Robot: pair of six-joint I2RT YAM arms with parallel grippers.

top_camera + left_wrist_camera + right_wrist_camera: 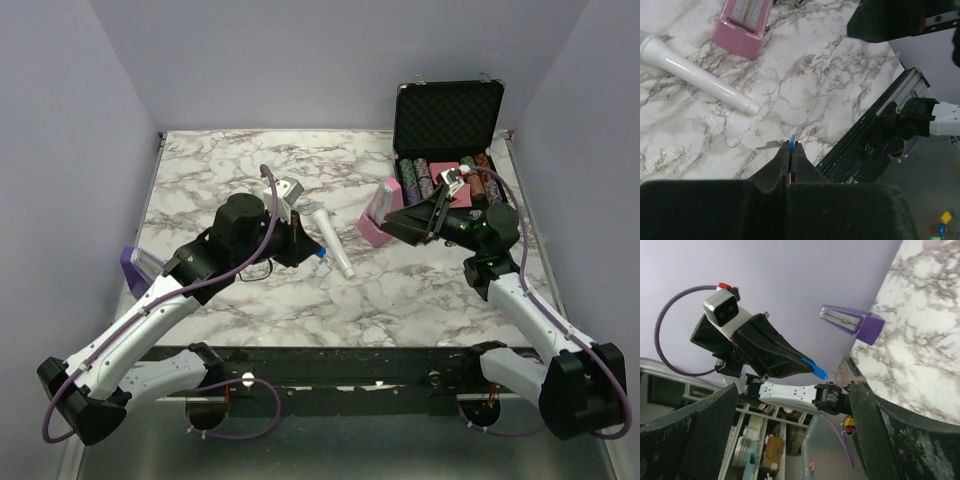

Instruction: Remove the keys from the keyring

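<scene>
A white marble-patterned tabletop with grey veining is carrying four things. A white-and-grey microphone is lying on its side near the middle, its grey head pointing toward the far edge and its tail end toward the near edge. Just to the right of the microphone, a pink metronome is resting on the marble, apart from it. Beyond and well to the right of the microphone, a black case is sitting at the far right corner with its lid standing open. Well to the left of the microphone, a purple metronome is sitting at the tabletop's left edge.
</scene>
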